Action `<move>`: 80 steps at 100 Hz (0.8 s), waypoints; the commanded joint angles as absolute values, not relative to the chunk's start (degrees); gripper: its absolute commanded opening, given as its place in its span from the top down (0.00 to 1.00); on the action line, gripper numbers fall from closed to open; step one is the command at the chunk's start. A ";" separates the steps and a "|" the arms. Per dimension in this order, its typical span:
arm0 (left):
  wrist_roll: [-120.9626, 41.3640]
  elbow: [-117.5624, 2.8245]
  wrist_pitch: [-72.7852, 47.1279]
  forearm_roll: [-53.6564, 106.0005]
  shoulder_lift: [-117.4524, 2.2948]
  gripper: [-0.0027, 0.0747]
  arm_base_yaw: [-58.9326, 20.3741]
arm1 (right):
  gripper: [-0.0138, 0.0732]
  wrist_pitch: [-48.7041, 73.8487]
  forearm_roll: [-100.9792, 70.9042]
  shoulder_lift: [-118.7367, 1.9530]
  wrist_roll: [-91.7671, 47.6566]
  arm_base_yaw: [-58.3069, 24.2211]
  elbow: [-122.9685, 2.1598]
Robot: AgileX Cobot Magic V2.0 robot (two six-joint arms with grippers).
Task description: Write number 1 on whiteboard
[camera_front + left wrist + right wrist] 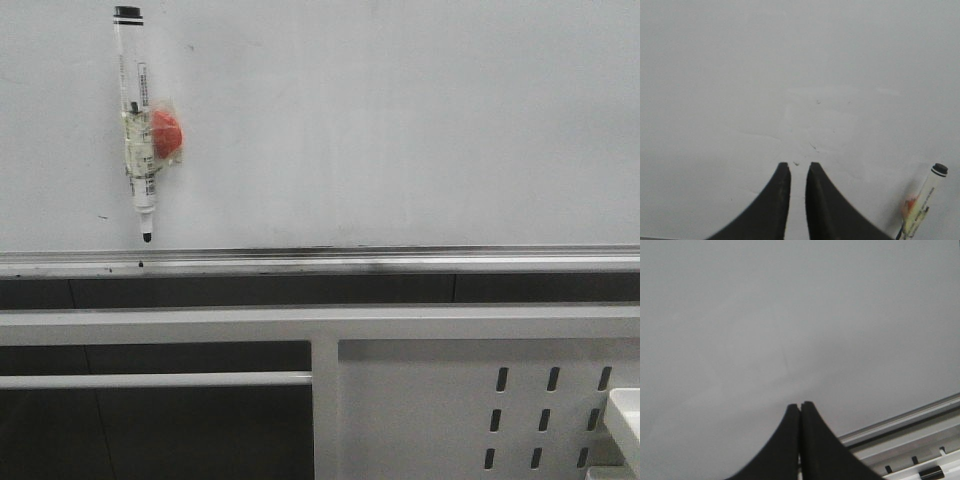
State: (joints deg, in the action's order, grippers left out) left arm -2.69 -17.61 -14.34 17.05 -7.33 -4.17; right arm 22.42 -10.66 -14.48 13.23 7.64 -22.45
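The whiteboard (400, 120) fills the upper part of the front view, plain white and glossy. A clear-barrelled marker (137, 130) with a black cap and a red blob hangs on it at the left, tip down just above the rail. Neither gripper shows in the front view. My left gripper (797, 166) faces the whiteboard (790, 60), slightly open with nothing between its fingers; the marker (925, 202) lies off to one side of it. My right gripper (800, 404) is shut and empty, facing the whiteboard (790, 300). The number 1 is out of view.
A silver rail (400, 260) runs along the board's lower edge, and the right wrist view catches the rail (905, 422) too. Below stands a white frame with a perforated metal panel (480, 400). A white edge (625, 420) juts in at the lower right.
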 commanded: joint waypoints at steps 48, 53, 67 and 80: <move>-8.57 -19.07 -2.61 22.21 -28.51 0.44 -14.62 | 0.92 17.92 -12.84 -18.25 1.44 -1.80 -18.86; -8.57 -19.07 -0.76 22.04 -30.57 0.44 -17.74 | 0.92 17.92 -12.84 -18.25 1.30 -3.66 -18.86; -8.57 -18.41 6.50 19.04 -35.18 0.44 -25.79 | 0.92 17.92 -12.84 -18.25 1.08 -9.10 -18.86; -8.57 -15.75 15.97 22.44 -39.72 0.44 -33.27 | 0.92 17.92 -12.84 -18.25 1.08 -13.11 -18.86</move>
State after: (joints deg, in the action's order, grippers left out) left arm -8.30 -15.77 5.32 20.39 -36.76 -29.04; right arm 22.66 -12.58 -17.29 1.77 -11.05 -17.38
